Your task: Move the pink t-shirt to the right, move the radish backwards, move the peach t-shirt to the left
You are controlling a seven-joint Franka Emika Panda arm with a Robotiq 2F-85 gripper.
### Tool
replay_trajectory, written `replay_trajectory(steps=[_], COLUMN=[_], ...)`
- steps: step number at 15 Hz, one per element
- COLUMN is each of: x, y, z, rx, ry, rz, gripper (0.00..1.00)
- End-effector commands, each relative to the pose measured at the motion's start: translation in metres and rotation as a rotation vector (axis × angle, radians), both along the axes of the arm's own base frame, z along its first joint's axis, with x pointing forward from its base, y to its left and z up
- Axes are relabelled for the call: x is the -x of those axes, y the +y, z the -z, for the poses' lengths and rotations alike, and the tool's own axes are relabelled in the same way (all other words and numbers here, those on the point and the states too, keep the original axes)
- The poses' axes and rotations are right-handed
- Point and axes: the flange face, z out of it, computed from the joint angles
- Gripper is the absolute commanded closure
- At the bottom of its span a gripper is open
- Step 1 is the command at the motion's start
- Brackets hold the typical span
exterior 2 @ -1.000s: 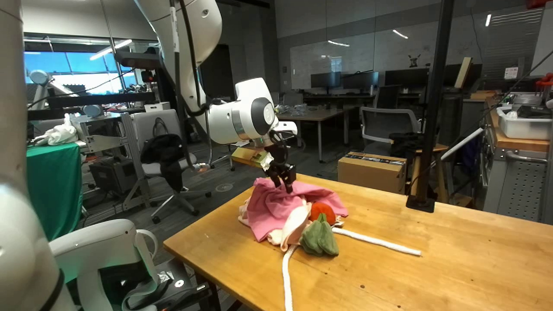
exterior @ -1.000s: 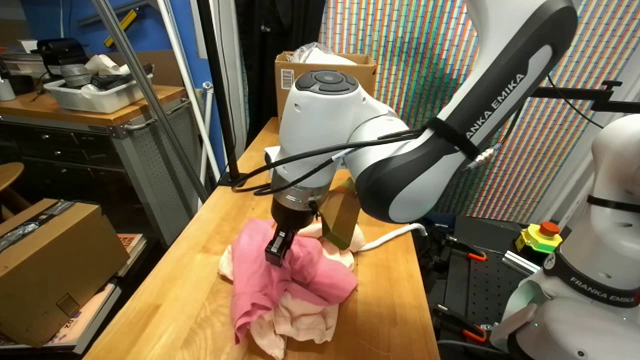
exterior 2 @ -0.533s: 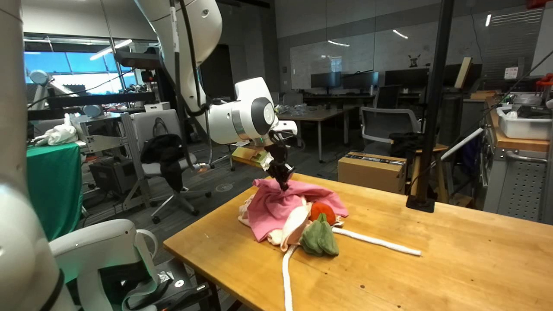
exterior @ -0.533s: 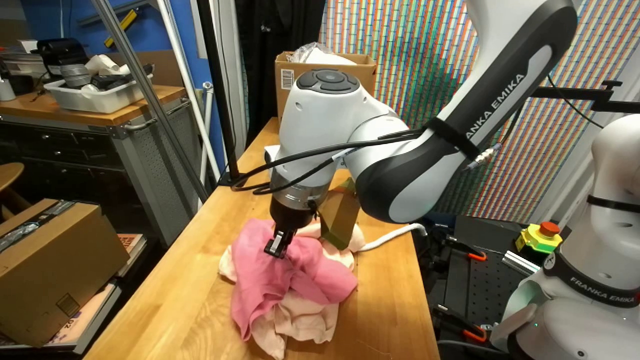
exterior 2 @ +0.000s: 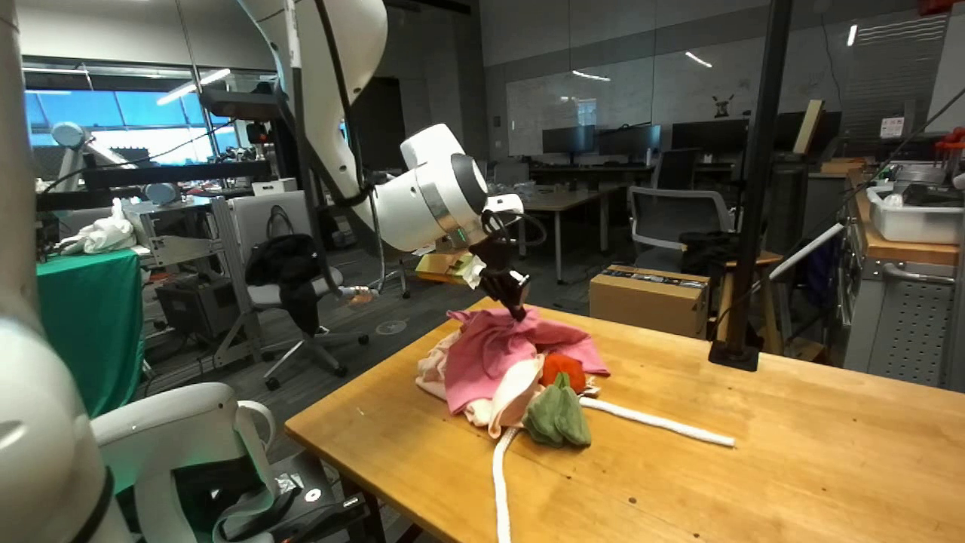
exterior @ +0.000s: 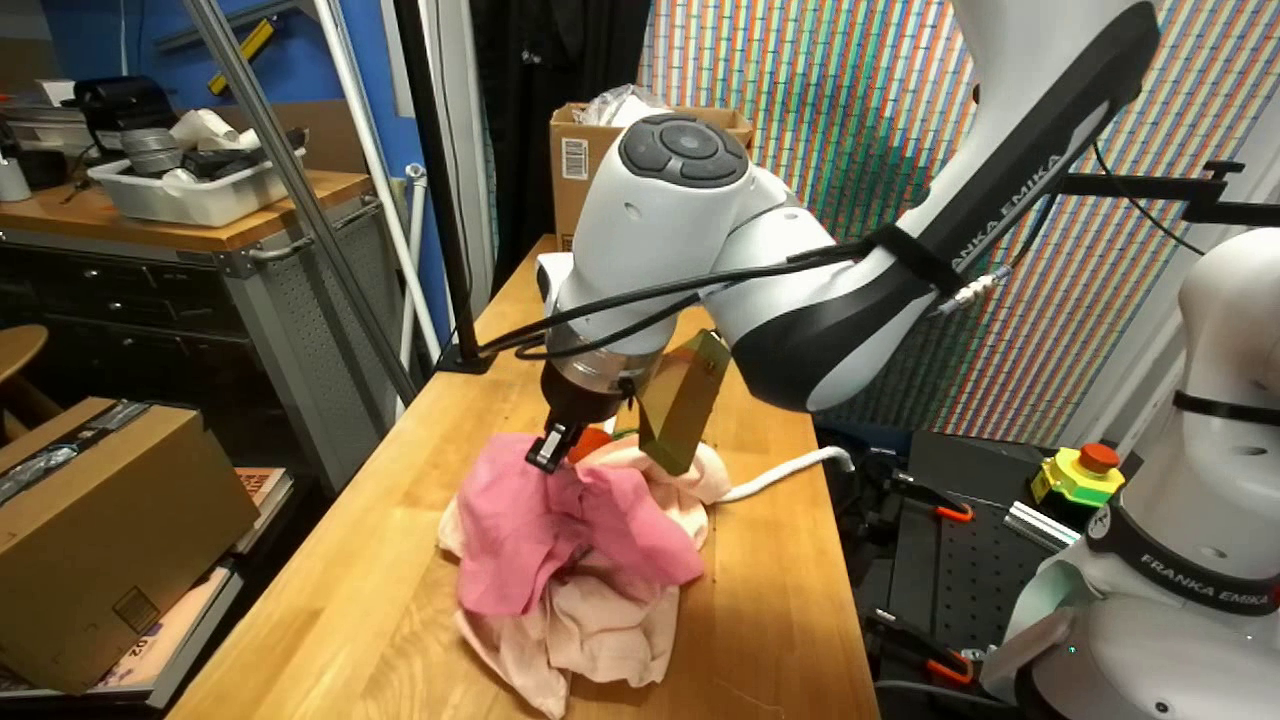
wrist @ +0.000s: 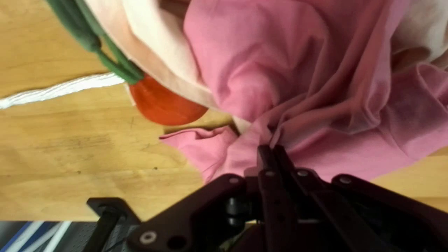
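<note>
- In an exterior view the hand (exterior: pixel 545 460) is low over the table (exterior: pixel 370 590), right at the top of the pink t-shirt (exterior: pixel 505 545). Just beside it a gold boxy piece (exterior: pixel 685 405) hangs down and blocks part of the peach t-shirt (exterior: pixel 610 640). A sliver of the radish (exterior: pixel 592 443) shows just past the hand, some white rope (exterior: pixel 790 470) runs off to one side, and an open cardboard box (exterior: pixel 572 200) is way beyond it all.
- Pink t-shirt there: plain, rumpled, draped over the peach t-shirt, which spills out crumpled on the camera side of the hand.
- In an exterior view you also get the radish's green leaves (exterior 2: pixel 556 416), lying between the hand and the camera, with two stretches of white rope near them (can't tell if it's one piece). A black post (exterior 2: pixel 754 226) stands well apart from the hand.
- Pink t-shirt there comes up to a peak under the hand and falls in folds over the peach t-shirt.
- Wrist view: the fingers (wrist: pixel 265 159) are pinched together with a fold of the pink t-shirt between the tips. Radish is near, left of the hand in the picture, and the edge of the peach t-shirt covers part of it, so that cloth's kinda in the way.
- Creases in the pink t-shirt run straight into the tips, and one corner flops out left of the hand, just beside the radish.
</note>
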Motion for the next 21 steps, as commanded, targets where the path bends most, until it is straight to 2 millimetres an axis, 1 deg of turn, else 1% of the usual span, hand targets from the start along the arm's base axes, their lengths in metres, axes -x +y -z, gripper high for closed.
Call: replay_trajectory(steps=[1, 4, 9, 10, 13, 16, 18, 21], x=[-0.004, -0.004, -0.004, -0.007, -0.014, -0.023, -0.029, -0.040], y=[-0.019, -0.036, -0.063, -0.070, -0.099, -0.138, -0.169, -0.217], z=[-0.039, -0.058, -0.081, -0.085, -0.093, -0.098, -0.103, -0.117], rx=[0.082, 0.176, 0.334, 0.362, 0.442, 0.516, 0.546, 0.580], ry=[-0.165, -0.286, -0.459, -0.487, -0.552, -0.592, -0.594, -0.616], rz=[0.077, 0.148, 0.309, 0.348, 0.479, 0.577, 0.608, 0.616], gripper=[0.99, 0.98, 0.98, 0.98, 0.98, 0.98, 0.99, 0.99])
